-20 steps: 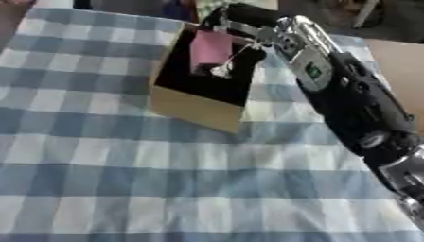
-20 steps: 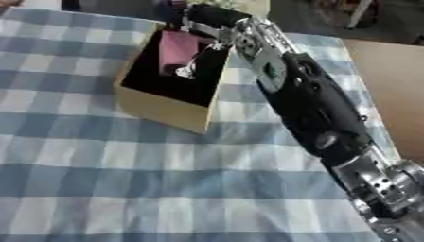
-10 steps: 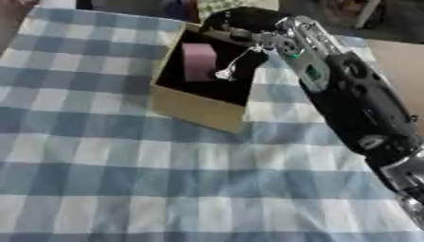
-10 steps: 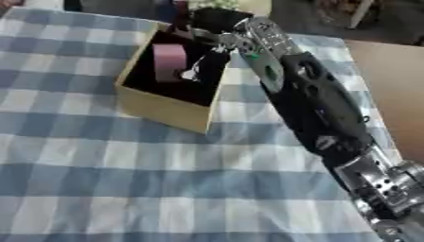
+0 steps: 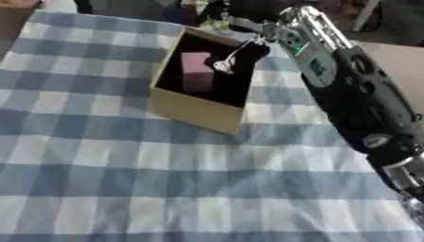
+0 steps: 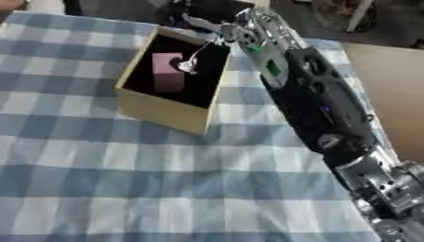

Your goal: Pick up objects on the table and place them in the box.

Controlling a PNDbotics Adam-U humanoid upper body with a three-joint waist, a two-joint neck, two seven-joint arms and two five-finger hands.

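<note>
Pink block (image 5: 196, 71) is sitting down inside the box (image 5: 195, 111) now, on the dark floor of it toward the far-left inner wall. A second ago it was up near the box's far rim, right under the right hand's fingers, so I'd call that a finished drop: one object in. The right hand (image 6: 214, 10) is still over the box's far rim, and it's too dark and blurry up there to say how its fingers are set, so can't tell. Nothing pink is on it anymore, though. Its thin metal thumb reaches over the box's opening.

View differences are small: the right eye shows more of the forearm running away from the box toward the lower right; the left eye shows the box's near wall more fully. Left hand isn't in either one. I can't spot any other loose objects on the checked cloth (image 5: 124, 189) around the box.
</note>
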